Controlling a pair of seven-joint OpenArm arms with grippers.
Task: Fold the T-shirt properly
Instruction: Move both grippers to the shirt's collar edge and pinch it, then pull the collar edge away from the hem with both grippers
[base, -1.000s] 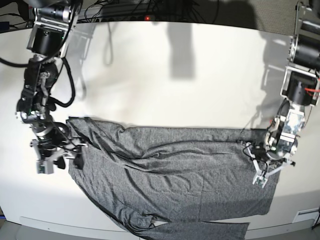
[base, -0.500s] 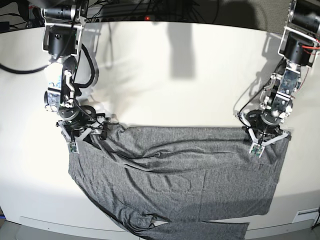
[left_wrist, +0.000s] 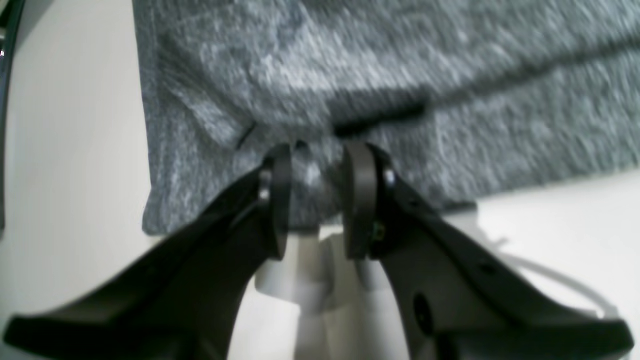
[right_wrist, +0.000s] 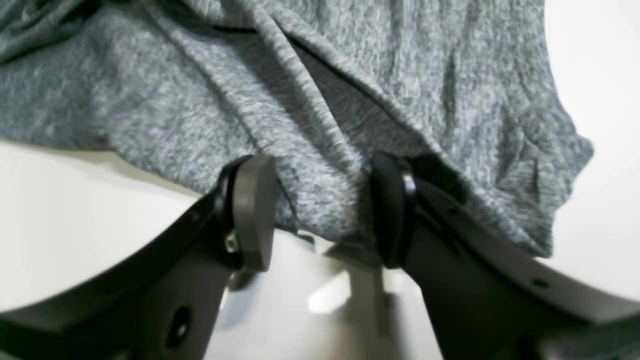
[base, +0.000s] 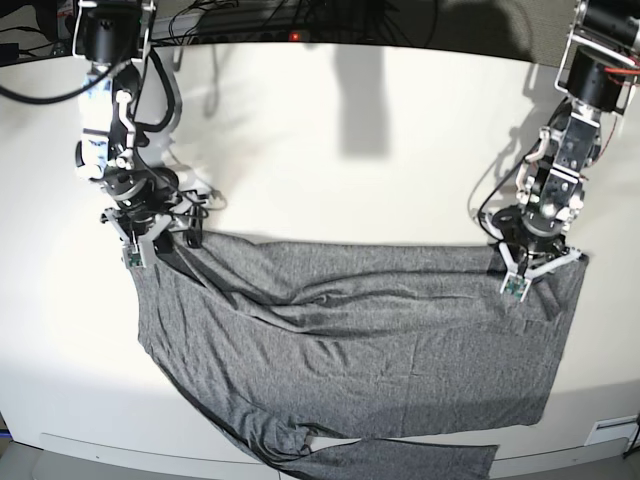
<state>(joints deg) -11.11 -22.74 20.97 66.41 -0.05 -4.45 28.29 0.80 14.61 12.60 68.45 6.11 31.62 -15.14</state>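
The heathered charcoal-grey knit T-shirt lies spread and wrinkled across the white table. At three o'clock, the left gripper pinches its upper edge between narrowly parted jaws. At nine o'clock, the right gripper stands wider, jaws straddling bunched fabric.

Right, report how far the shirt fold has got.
Early. Done: the heathered charcoal-grey knit T-shirt lies spread out. In hand: left end effector and right end effector each have fabric of its far edge between their pads. Left: every fold; sleeve trails off the white table.
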